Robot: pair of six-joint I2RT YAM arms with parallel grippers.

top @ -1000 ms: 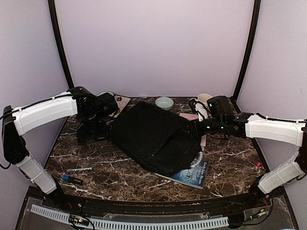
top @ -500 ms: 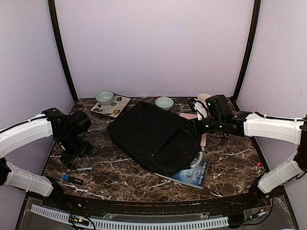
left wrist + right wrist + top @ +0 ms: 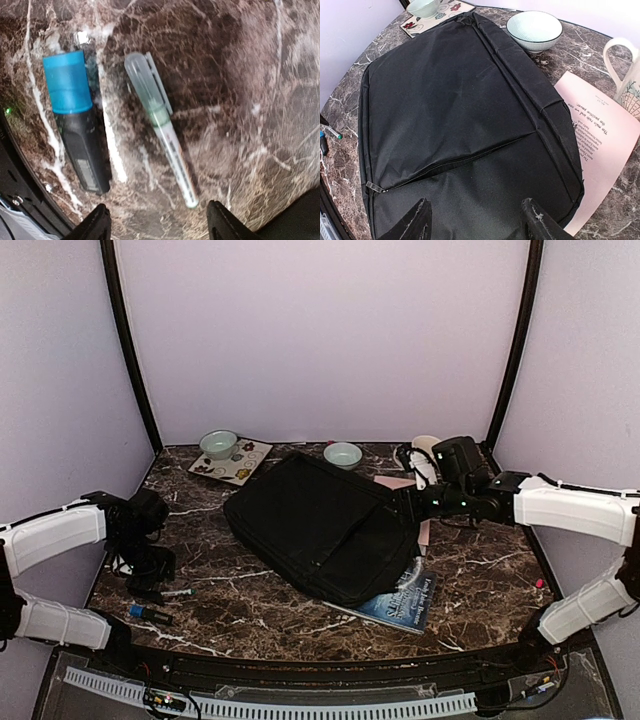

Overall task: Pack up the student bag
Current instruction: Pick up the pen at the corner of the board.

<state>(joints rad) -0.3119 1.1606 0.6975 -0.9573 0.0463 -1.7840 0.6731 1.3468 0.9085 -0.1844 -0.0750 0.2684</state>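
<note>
While your right hand (image 3: 480,220), fingers spread, hovers over the black fabric student bag (image 3: 455,100), your left hand (image 3: 161,225) hangs parted above the slim clear-capped pen (image 3: 160,130), likely to grasp it.

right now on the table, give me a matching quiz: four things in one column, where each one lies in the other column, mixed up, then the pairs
Things:
1 student bag
2 blue book
3 pink sheet
4 clear-capped pen

Places:
A beside the blue-capped marker, near left of the table
B mid table, zip pocket facing up
C between the bag and the white mug
D poking out from under the bag's near right corner

Pairs: 1-B, 2-D, 3-C, 4-A
</note>
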